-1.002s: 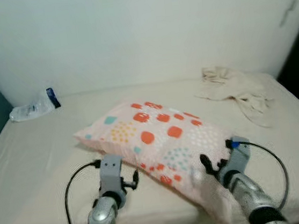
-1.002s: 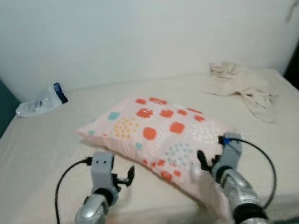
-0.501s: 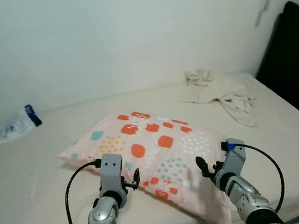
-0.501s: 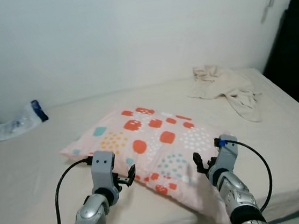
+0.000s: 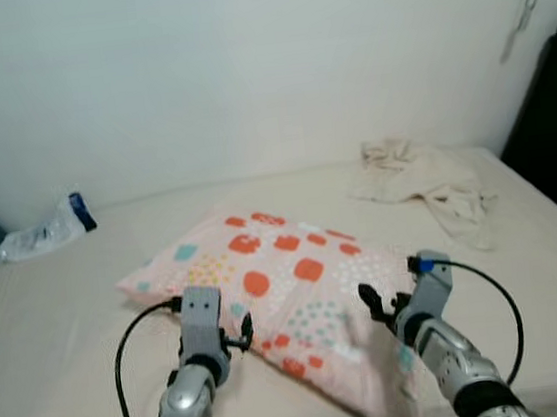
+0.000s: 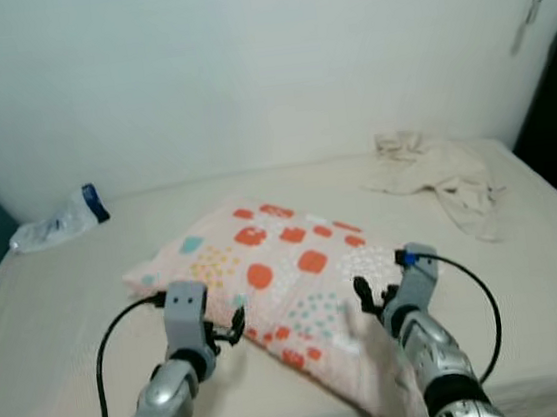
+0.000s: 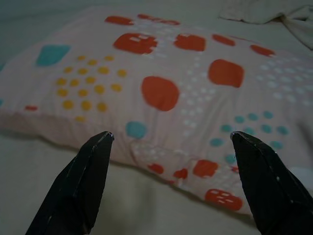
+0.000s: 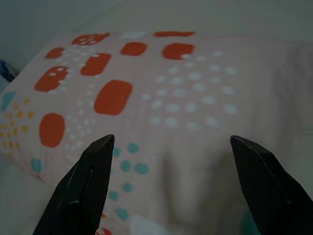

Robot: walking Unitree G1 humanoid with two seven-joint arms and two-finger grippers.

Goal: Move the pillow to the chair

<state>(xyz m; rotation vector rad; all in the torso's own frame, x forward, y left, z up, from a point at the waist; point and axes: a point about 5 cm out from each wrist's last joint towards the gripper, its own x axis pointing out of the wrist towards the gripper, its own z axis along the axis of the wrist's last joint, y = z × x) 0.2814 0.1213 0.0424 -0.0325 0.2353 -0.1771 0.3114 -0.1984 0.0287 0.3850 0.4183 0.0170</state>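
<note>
A pale pink pillow (image 5: pixel 286 278) with red, teal and yellow spots lies slantwise on the beige bed (image 5: pixel 60 324). My left gripper (image 5: pixel 240 334) stands open at the pillow's near left edge, its fingers (image 7: pixel 78 186) spread wide before the seam. My right gripper (image 5: pixel 375 303) is open too, held over the pillow's near right end (image 8: pixel 166 122), with a fingertip (image 8: pixel 83 186) on either side of the fabric. I cannot tell whether either gripper touches the pillow. No chair is to be seen.
A crumpled cream cloth (image 5: pixel 426 177) lies at the bed's back right. A clear plastic bag with a blue end (image 5: pixel 44 227) rests at the back left by the white wall. A dark object (image 5: pixel 556 126) stands past the bed's right side.
The whole picture has shifted, so the camera has moved. Both grippers stay open at the pillow's near edge, and the pillow lies where it was.
</note>
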